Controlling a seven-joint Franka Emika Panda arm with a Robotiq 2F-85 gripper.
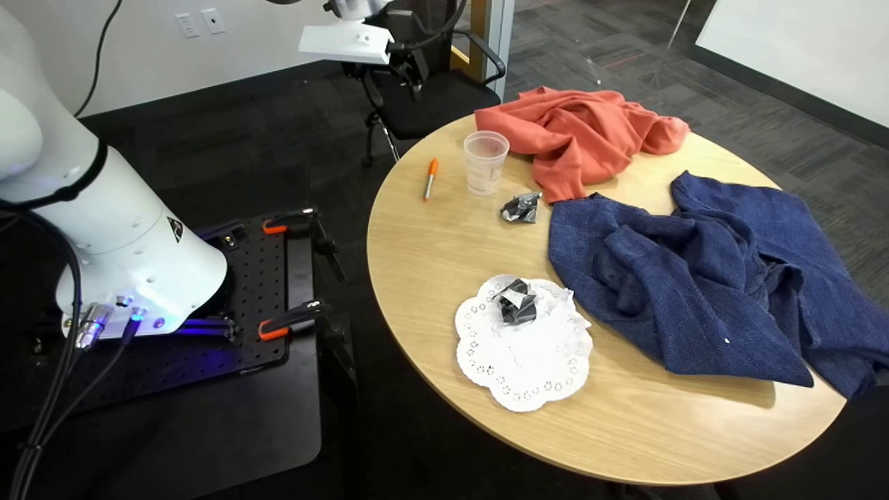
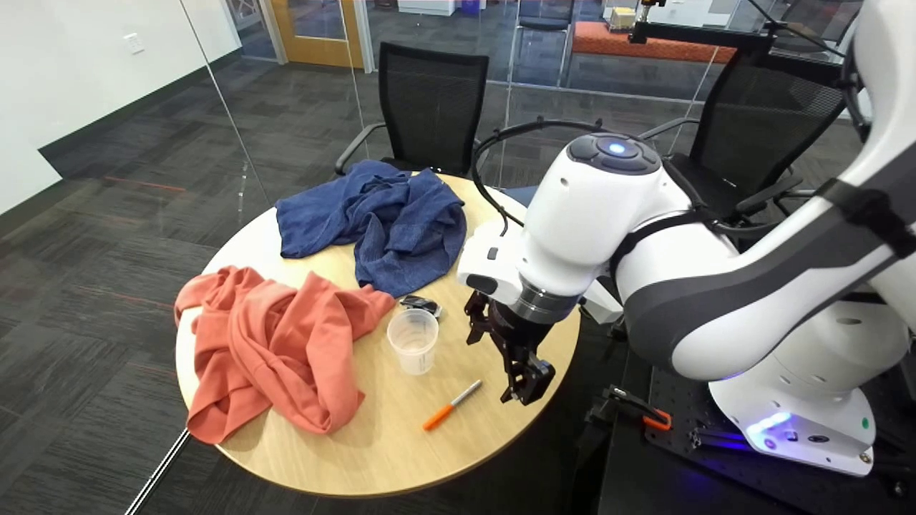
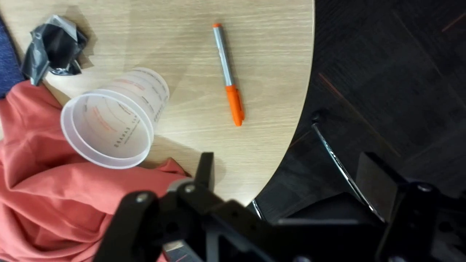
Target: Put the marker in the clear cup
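Observation:
The marker, grey with an orange cap, lies on the round table in both exterior views and in the wrist view. The clear cup stands upright and appears empty, beside the marker, in both exterior views and in the wrist view. My gripper is open with nothing between its fingers in the wrist view. It hangs above the table's edge on the marker's side, apart from marker and cup, in an exterior view. Part of it shows at the top of an exterior view.
A red cloth lies right behind the cup. A blue denim cloth covers much of the table. A crumpled black wrapper lies near the cup. Another wrapper sits on a white doily. A chair stands close by.

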